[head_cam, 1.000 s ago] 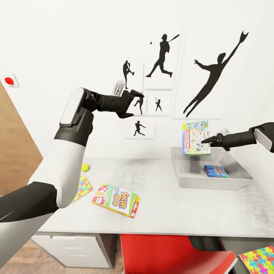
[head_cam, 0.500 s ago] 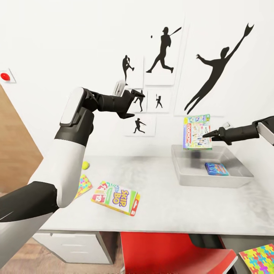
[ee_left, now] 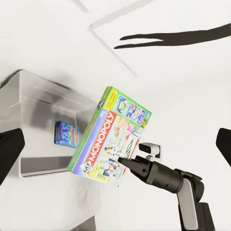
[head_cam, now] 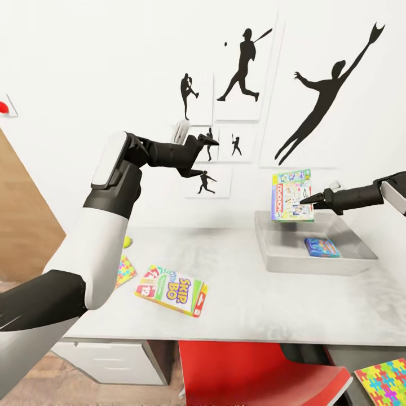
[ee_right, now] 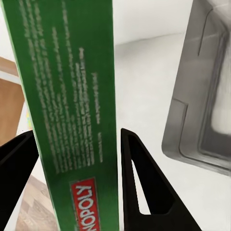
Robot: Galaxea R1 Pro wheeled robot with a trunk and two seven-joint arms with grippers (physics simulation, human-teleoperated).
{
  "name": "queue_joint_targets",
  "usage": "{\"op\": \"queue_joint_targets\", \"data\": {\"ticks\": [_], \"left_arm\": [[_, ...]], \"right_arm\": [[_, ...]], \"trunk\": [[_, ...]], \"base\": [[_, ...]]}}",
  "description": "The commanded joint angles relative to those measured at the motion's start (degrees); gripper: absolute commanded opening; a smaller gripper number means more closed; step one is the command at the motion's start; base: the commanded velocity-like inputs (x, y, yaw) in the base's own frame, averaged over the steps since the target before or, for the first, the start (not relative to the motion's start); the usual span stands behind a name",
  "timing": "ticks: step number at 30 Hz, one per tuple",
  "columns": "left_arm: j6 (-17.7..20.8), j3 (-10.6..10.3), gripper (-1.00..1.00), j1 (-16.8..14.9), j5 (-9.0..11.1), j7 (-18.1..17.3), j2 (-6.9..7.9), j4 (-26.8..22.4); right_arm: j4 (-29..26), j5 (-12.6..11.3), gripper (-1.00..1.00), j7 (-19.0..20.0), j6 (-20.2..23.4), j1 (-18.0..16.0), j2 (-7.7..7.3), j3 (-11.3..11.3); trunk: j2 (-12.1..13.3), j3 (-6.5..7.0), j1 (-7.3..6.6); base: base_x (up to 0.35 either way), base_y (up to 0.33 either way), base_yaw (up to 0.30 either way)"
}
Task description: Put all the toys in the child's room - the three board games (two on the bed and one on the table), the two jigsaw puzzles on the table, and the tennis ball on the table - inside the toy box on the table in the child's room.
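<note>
The right claw (head_cam: 309, 201) is squeezing the green-edged Monopoly game box (head_cam: 291, 197) by its thin side, so the flat box is hanging upright in the air, just above the back wall of the shallow pale grey toy box (head_cam: 280, 260). Holding it by the edge is probably letting the robot drop it flat into the bin. The right arm is reaching in level from 3 o'clock, stretched out long and straight toward the middle. In the right wrist view the green side of the box (ee_right: 72, 115) is sitting tight between the two black fingers (ee_right: 142, 192). A small blue game box (head_cam: 322, 247) is already lying inside the bin. The left arm is bending up high, and the left claw (head_cam: 204, 152) is pointing toward 3 o'clock at the wall pictures, with its fingers apart and nothing in them. The white, green and red SKIP BO box (head_cam: 171, 290) is lying flat on the light grey worktop (head_cam: 254, 304) at 8 o'clock from the bin, well apart from it. A bright jigsaw square (head_cam: 125, 270) and the little yellow-green ball (head_cam: 128, 242) are peeking out from behind the left arm, and another bright jigsaw square (head_cam: 381, 383) is showing near the red chair (head_cam: 254, 375).
</note>
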Motion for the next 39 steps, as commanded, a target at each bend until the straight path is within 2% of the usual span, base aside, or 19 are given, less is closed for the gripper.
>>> {"op": "queue_joint_targets", "data": {"ticks": [1, 10, 18, 23, 39], "left_arm": [[-0.04, -0.37, 1.00, -0.09, 0.98, 0.61, -0.02, -0.01], [-0.05, -1.71, 1.00, -0.38, 2.26, 0.63, -0.04, 0.33], [-0.05, -2.14, 1.00, -0.52, 2.65, 0.64, -0.05, 0.76], [-0.05, -2.21, 1.00, -0.93, 2.73, 0.64, -0.05, 1.50], [-0.05, -2.25, 1.00, -2.30, 2.72, 0.66, -0.05, 3.25]], "right_arm": [[0.01, -0.23, -1.00, 0.45, 0.34, -0.08, -0.04, 0.28], [0.10, 0.29, -1.00, 0.45, 0.37, -0.09, 0.00, 0.51], [0.12, 4.58, -1.00, 0.86, 0.44, -0.09, 0.07, 0.59], [0.12, 6.02, -1.00, 0.97, 0.45, -0.10, 0.16, 0.60], [-0.09, 7.55, -1.00, 0.97, 1.46, -0.45, 0.24, 0.61]], "trunk": [[-0.08, -0.18, 0.01], [-0.08, -1.03, 0.01], [-0.08, -1.78, 0.01], [-0.08, -2.25, 0.01], [-0.08, -3.75, 0.01]], "base": [[0.000, 0.000, 0.000], [0.000, 0.000, 0.000], [0.000, 0.000, 0.000], [0.000, 0.000, 0.000], [0.000, 0.000, 0.000]]}}
